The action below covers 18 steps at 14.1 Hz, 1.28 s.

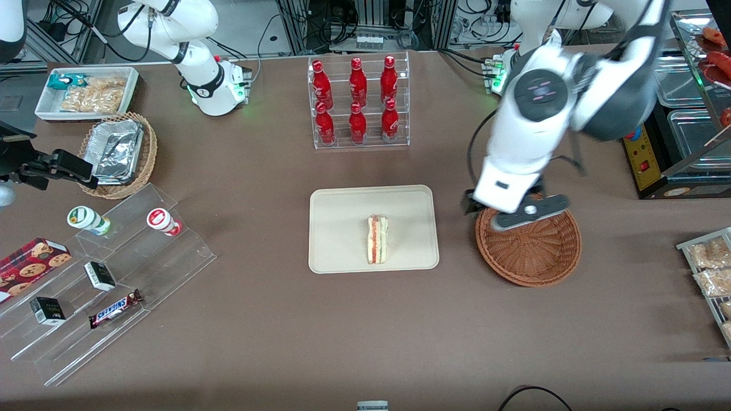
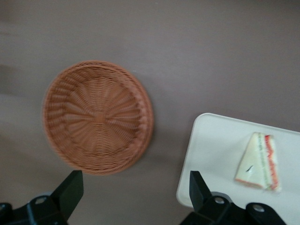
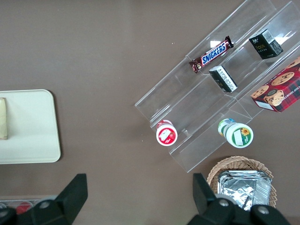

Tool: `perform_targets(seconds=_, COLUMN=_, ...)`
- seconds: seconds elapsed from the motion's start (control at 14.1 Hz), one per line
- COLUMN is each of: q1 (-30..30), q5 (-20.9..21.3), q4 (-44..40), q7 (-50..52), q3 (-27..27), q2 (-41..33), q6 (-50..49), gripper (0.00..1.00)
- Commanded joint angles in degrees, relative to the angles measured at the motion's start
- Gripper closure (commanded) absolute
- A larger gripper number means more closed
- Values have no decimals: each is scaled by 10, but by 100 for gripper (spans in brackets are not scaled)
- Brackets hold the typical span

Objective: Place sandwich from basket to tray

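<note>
We see the sandwich (image 1: 377, 240) lying on the tray (image 1: 342, 217), toward the tray's middle, with red and green filling stripes along its edge; in the left wrist view the same wedge (image 2: 259, 161) shows its white face and a small dark mark. The tray sits flat on the brown surface (image 1: 257, 342). Beside it, toward the working arm's end, the basket (image 1: 537, 260) rests empty, its woven spokes plain in the wrist view (image 2: 97, 117). The jaws (image 2: 136, 190) hang above the surface near the basket's rim, spread wide apart and holding nothing; in the front view they (image 1: 502, 214) are mostly hidden under the wrist, over the basket's edge farther from the camera.

Farther from the camera than the tray, we count six red bottles (image 1: 357, 100) in a clear rack, three on each of two levels; their labels are too small to read. Toward the parked arm's end, a clear stepped stand (image 1: 114, 268) carries one bar reading "SNICKERS" (image 1: 116, 308), two small dark boxes (image 1: 100, 275), two round cups (image 1: 88, 220) and one red cookie box (image 1: 31, 262). A tan wicker basket of foil containers (image 1: 117, 151) stands near a white bin of snacks (image 1: 88, 91).
</note>
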State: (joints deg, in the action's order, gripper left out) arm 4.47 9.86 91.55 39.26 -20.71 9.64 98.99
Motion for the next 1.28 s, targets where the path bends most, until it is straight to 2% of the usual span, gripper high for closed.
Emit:
perform_targets(seconds=0.0, q1=-62, q5=-24, q4=22, q7=-115, q3=4, q2=-65, q6=-54, gripper=0)
perform_targets(seconds=0.28, q1=-73, q5=-32, q4=11, q7=-258, q3=64, q2=-104, q6=-125, gripper=0)
perform_targets(seconds=0.57, q1=-96, q5=-58, q4=1, q7=-267, q3=72, q2=-121, q6=-164, gripper=0)
perform_targets(seconds=0.78, q1=-154, q5=-132, q4=-19, q7=-286, q3=57, q2=-105, q6=-155, gripper=0)
perform_targets(seconds=1.21, q1=-152, q5=-101, q4=-17, q7=-302, q3=60, q2=-109, q6=-143, gripper=0)
